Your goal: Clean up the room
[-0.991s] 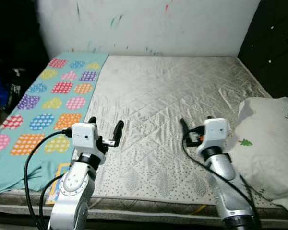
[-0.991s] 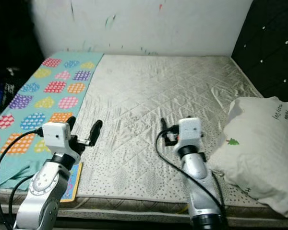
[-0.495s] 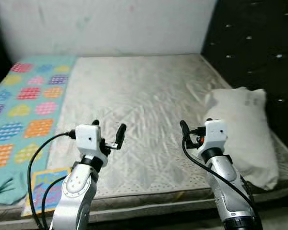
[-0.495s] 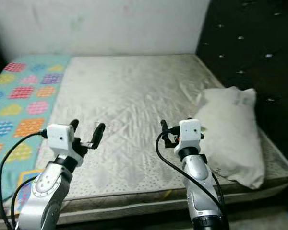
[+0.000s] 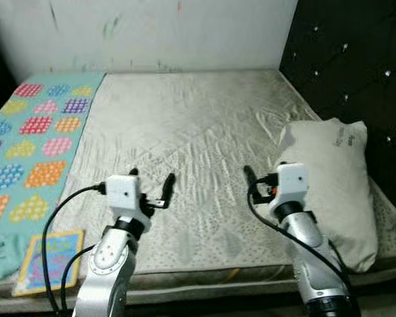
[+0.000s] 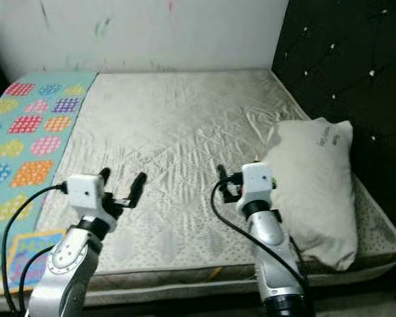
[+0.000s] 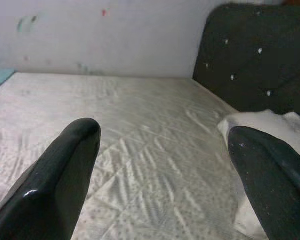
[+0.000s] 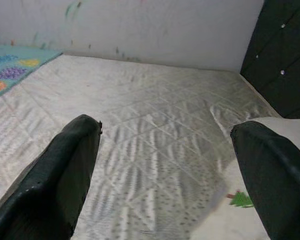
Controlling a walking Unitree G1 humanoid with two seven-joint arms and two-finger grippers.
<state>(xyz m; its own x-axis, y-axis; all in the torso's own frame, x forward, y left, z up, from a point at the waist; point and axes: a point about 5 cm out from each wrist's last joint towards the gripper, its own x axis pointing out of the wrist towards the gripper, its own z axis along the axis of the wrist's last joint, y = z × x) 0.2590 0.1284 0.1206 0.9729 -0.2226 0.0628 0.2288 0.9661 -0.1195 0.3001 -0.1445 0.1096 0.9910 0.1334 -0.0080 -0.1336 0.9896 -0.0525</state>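
- Camera has swung right since a second ago: the white pillow (image 5: 330,178) now lies fully in view beside the black tufted headboard (image 5: 356,66)
- Left gripper (image 5: 150,185) hovers over the quilted mattress (image 5: 191,132), fingers spread wide, holding nothing
- Right gripper (image 5: 261,177) likewise wide apart and unladen, just beside the pillow
- Patterned teal blanket (image 5: 33,145) covers the mattress's left side

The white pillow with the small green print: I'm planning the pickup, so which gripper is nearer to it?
Right. The right gripper hovers just beside the white pillow, by its near-left edge. The left gripper hangs over the grey quilted mattress, well off to the pillow's left.
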